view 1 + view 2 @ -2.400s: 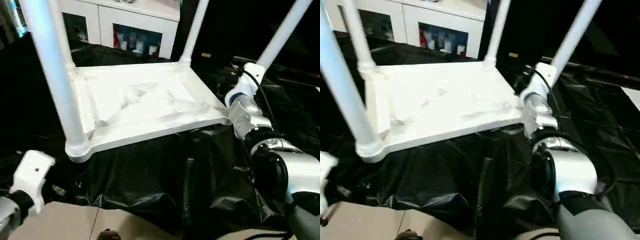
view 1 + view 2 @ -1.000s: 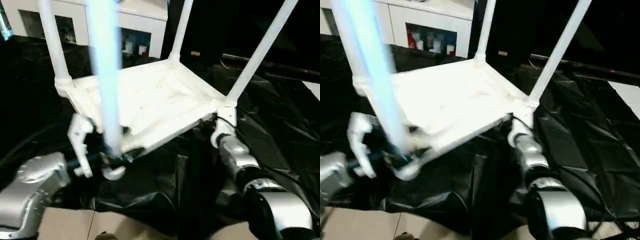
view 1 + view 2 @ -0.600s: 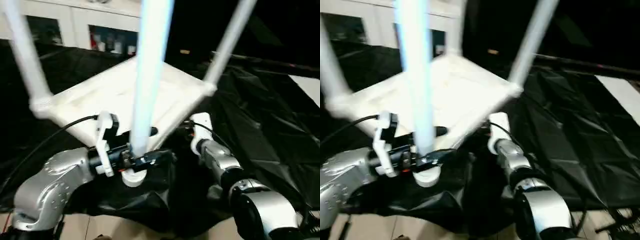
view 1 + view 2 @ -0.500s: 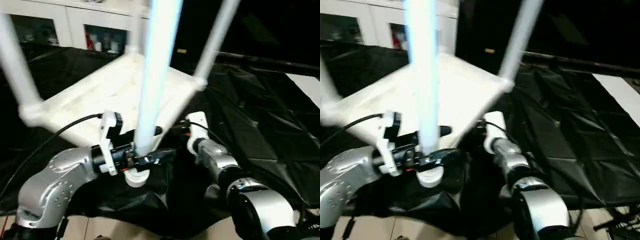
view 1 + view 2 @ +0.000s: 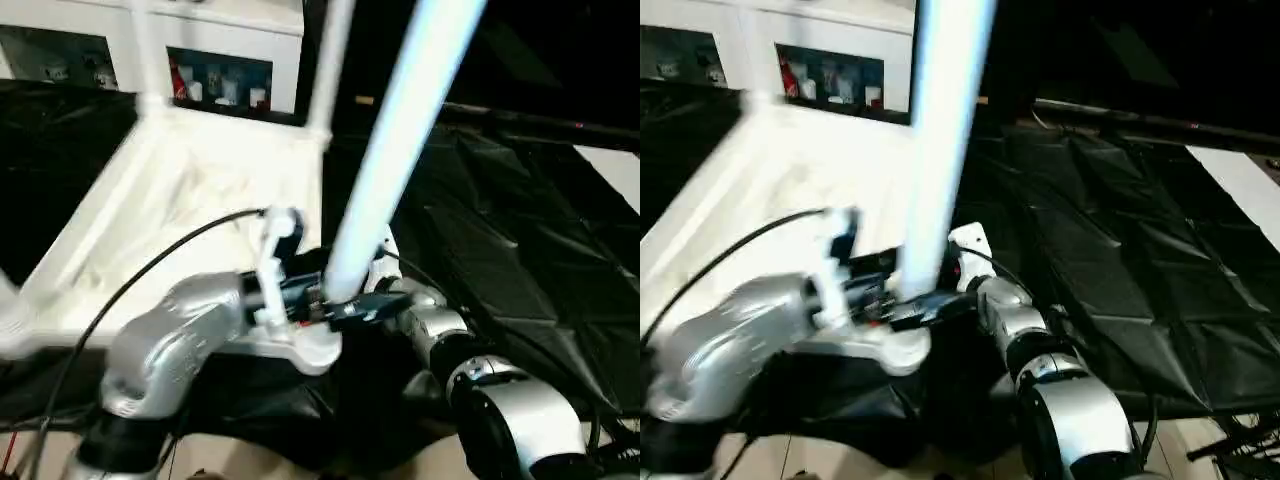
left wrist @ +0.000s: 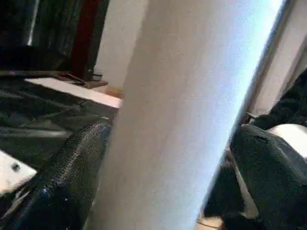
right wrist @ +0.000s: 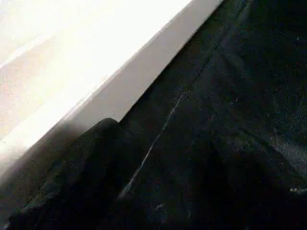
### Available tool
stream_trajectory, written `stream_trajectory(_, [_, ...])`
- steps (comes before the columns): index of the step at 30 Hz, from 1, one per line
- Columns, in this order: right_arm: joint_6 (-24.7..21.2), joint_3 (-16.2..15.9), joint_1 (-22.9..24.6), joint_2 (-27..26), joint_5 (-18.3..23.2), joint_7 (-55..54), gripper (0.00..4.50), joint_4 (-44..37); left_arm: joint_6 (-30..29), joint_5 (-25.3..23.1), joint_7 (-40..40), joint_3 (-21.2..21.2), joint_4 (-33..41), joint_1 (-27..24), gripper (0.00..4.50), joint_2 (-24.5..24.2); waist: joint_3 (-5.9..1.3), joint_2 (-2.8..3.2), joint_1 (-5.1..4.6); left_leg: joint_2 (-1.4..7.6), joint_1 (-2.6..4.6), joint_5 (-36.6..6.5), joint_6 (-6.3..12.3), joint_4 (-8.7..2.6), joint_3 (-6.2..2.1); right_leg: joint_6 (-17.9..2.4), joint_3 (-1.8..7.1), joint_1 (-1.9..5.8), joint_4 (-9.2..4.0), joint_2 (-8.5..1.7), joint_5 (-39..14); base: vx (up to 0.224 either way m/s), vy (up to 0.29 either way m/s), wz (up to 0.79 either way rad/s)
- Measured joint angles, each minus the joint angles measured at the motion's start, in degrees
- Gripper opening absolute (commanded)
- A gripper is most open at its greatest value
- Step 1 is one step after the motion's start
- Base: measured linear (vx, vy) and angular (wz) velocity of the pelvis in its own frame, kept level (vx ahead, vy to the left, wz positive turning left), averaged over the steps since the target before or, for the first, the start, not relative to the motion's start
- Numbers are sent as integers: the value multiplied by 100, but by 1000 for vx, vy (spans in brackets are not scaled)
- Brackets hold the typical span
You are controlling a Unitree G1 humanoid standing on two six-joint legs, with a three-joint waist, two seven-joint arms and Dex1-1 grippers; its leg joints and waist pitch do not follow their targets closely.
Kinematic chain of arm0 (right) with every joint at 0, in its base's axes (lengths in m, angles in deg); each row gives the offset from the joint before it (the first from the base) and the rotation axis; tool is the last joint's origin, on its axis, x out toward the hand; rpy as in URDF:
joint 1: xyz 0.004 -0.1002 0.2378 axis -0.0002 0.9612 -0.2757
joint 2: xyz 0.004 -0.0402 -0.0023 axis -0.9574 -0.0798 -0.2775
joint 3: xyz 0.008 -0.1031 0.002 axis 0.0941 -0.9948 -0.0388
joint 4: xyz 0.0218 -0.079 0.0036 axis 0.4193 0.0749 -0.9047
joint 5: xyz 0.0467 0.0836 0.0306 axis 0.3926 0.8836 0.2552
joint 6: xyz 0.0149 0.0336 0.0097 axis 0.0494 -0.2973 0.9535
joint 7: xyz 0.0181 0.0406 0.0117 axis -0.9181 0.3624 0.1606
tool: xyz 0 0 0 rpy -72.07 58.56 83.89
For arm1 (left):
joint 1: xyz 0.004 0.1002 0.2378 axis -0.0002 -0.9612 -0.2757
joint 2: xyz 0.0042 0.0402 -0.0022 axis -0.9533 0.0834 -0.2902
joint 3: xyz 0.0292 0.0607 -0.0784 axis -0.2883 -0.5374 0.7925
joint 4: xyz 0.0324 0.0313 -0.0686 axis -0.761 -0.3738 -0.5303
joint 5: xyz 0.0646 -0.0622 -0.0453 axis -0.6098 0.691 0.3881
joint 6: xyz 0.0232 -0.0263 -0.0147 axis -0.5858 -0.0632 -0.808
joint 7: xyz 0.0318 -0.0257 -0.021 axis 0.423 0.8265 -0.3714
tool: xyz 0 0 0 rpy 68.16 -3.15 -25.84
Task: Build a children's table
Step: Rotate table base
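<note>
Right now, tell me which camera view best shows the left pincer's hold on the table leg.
The left wrist view: both black fingers flank the white table leg, one each side. The left eye view shows the left pincer at the leg's base, with the grip itself partly hidden. The right wrist view shows the tabletop edge instead.

Head views overhead; left wrist view close on table leg (image 6: 192,115).
</note>
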Motion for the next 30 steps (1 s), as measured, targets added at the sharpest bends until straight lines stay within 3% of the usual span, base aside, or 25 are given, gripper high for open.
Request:
stream_trajectory(5, [130,75,-4,44,14,-251,371,-34,381,-588,-377,-145,-576,204,445,34,17,31,35,-4,-3,0,0,-1,1,0,8,-3,-1,1,0,0,0,0])
stream_trajectory(9, [164,224,5,286,145,-244,371,-124,648,-967,-523,-330,-796,295,445,-62,25,50,123,-3,5,0,0,0,2,0,10,1,5,1,0,0,0,0])
stream_trajectory(13, [203,292,61,551,233,-58,371,-329,884,-1365,-699,-397,-1147,366,445,-217,29,92,123,-8,10,1,0,4,1,-1,18,8,10,2,2,0,0,0])
stream_trajectory(17, [241,282,436,957,238,551,371,-756,1214,-1685,-515,-469,-1332,136,445,-651,45,157,115,-6,10,1,0,5,-4,-1,17,10,5,9,2,0,0,0])
stream_trajectory(21, [76,8,912,1327,252,1606,371,-1542,1383,-1884,15,-712,-1408,-96,445,-1186,45,223,130,-2,-8,0,1,-8,-5,-3,20,-6,-2,18,1,0,0,0])
stream_trajectory(25, [-131,-235,1132,1575,258,2266,371,-2147,1495,-1989,327,-843,-1550,-94,429,-1359,50,236,159,-3,-8,-1,2,-8,-2,-9,23,-11,-3,18,2,0,0,0])
stream_trajectory(30, [-783,-659,1540,2174,390,3349,371,-3292,1853,-2242,759,-1041,-1937,-4,414,-1720,57,251,240,-3,9,0,2,-5,-3,-8,25,6,-5,19,3,0,0,0])
